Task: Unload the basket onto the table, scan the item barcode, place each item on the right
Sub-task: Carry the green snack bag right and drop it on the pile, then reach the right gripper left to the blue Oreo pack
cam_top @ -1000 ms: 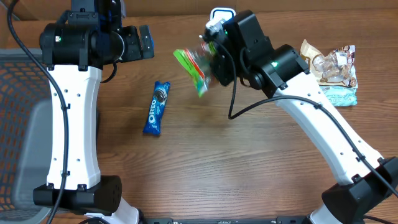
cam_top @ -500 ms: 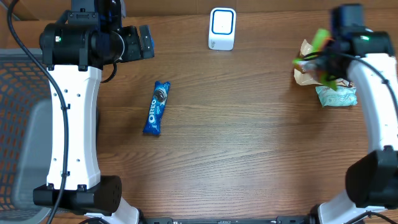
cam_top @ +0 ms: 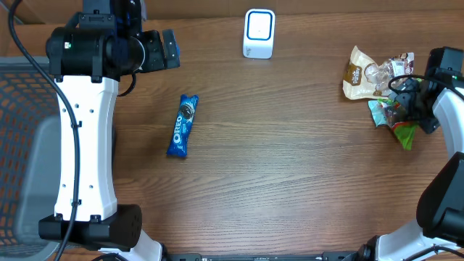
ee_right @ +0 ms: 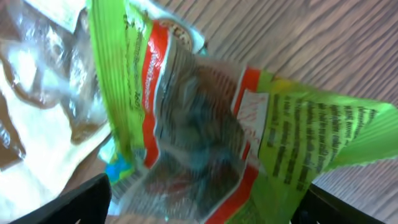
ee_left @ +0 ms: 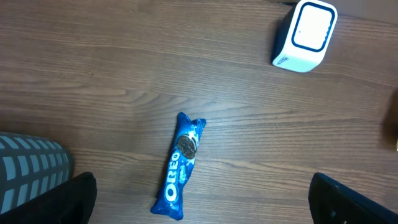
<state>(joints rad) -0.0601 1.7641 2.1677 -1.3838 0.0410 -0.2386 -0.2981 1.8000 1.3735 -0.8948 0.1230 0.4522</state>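
A blue Oreo pack (cam_top: 182, 126) lies flat on the wooden table, left of centre. My left gripper (ee_left: 202, 205) hovers high above the table, open wide and holding nothing. The white barcode scanner (cam_top: 259, 33) stands at the back centre, also visible in the left wrist view (ee_left: 305, 35). At the far right, a green and red snack bag (cam_top: 401, 127) rests on a pile of packets. My right gripper (ee_right: 205, 211) sits just above this bag (ee_right: 205, 124), jaws spread wide on either side of it, not clamped.
A brown and white snack bag (cam_top: 370, 72) and a teal packet (cam_top: 377, 109) lie beside the green bag at the right edge. A grey mesh basket (cam_top: 22, 145) stands off the table's left side.
The right arm carried the green bag from in front of the scanner to the right-hand pile, then its jaws opened and let the bag go. The left arm has not moved.
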